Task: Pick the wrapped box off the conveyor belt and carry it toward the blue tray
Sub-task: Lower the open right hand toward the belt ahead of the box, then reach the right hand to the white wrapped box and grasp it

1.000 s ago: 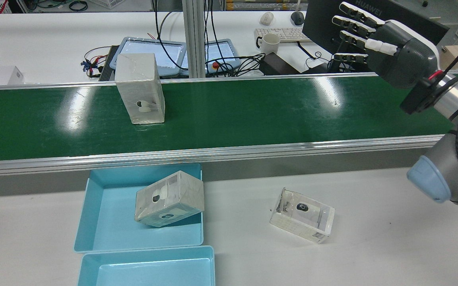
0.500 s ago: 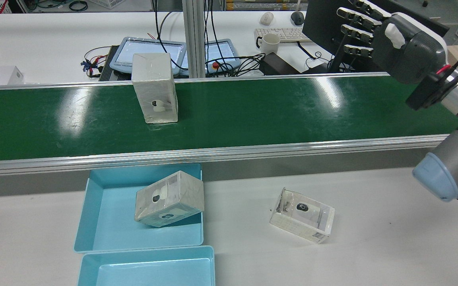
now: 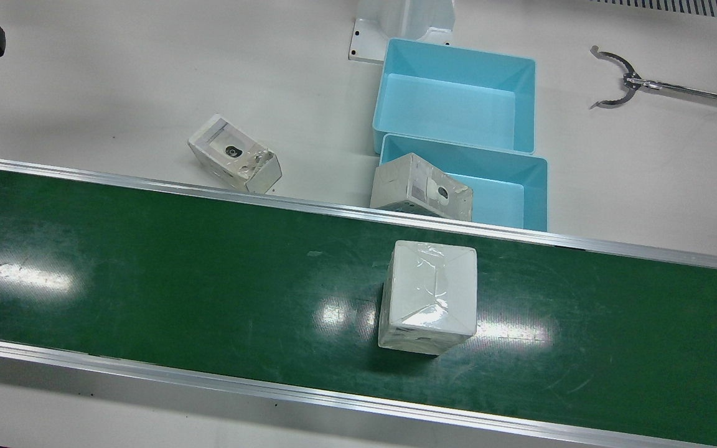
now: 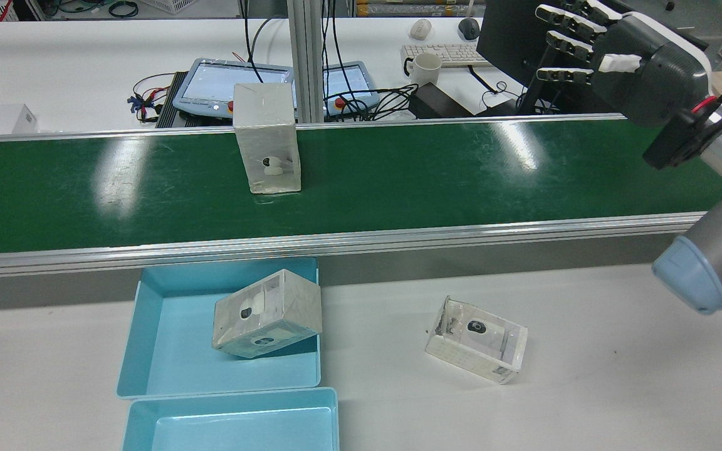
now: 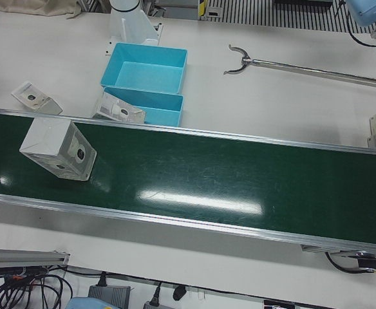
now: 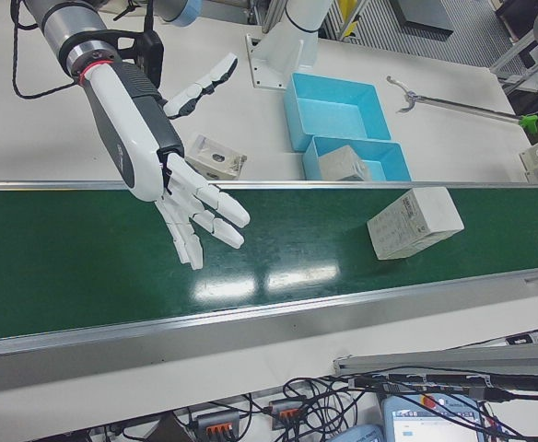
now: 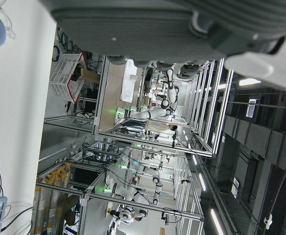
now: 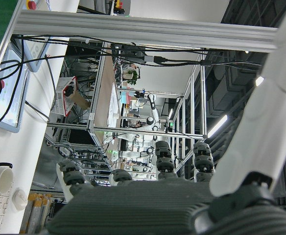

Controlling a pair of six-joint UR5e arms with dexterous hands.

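The wrapped box (image 4: 267, 139) stands upright mid-belt on the green conveyor belt (image 4: 398, 169), level with the blue tray (image 4: 167, 332). The right hand (image 6: 191, 207) hovers empty, fingers spread wide, apparently poised to intercept. The left hand is open and empty; whether it is moving cannot be told.

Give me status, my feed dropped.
Right hand open above the conveyor belt, holding nothing. Wrapped box upright on belt, untouched. Path between clear. Left hand open, empty.
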